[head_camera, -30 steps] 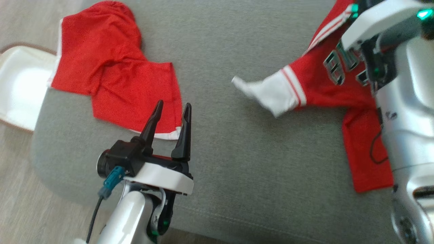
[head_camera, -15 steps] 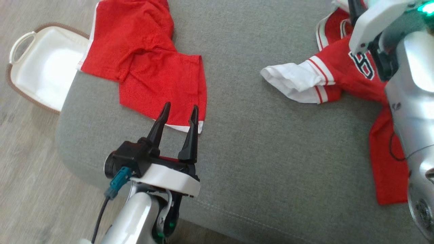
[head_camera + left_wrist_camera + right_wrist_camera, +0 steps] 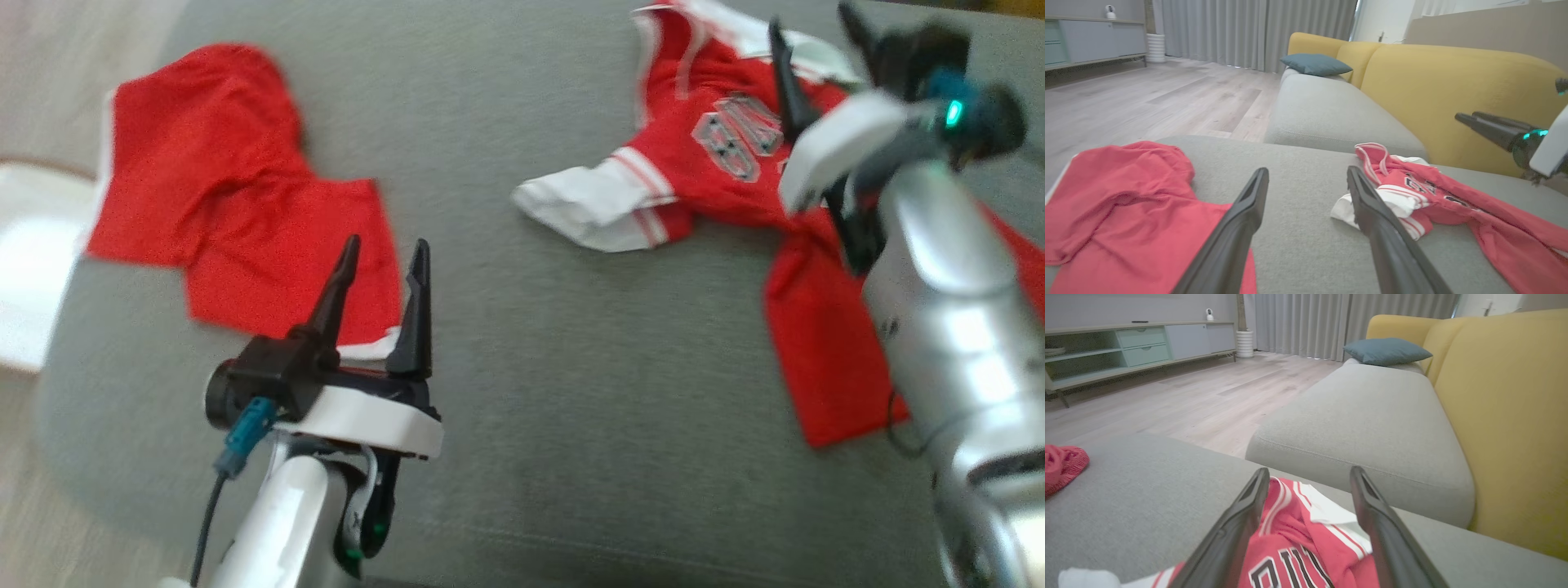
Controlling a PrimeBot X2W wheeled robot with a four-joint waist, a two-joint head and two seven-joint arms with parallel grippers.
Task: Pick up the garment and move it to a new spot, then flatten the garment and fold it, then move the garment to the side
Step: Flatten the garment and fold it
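Right end effector [image 3: 810,20] just spread; jersey [image 3: 718,147] dropped at my 1 o'clock. Left end effector [image 3: 387,243] spread. Flatten next.

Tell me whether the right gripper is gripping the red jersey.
No: the right wrist view shows the right gripper spread wide open, the red jersey lying loose on the grey cushion beneath it.

A wide strip of the bare grey fabric seat cushion [image 3: 522,392] lies open to the robot's left of the crumpled red-and-white numbered jersey [image 3: 718,155] — room to pass there. Further left of the jersey, the red mesh shorts [image 3: 237,220] cover the cushion. Behind the jersey rises the yellow upholstered sofa back [image 3: 1453,90] — a wall to any reach.
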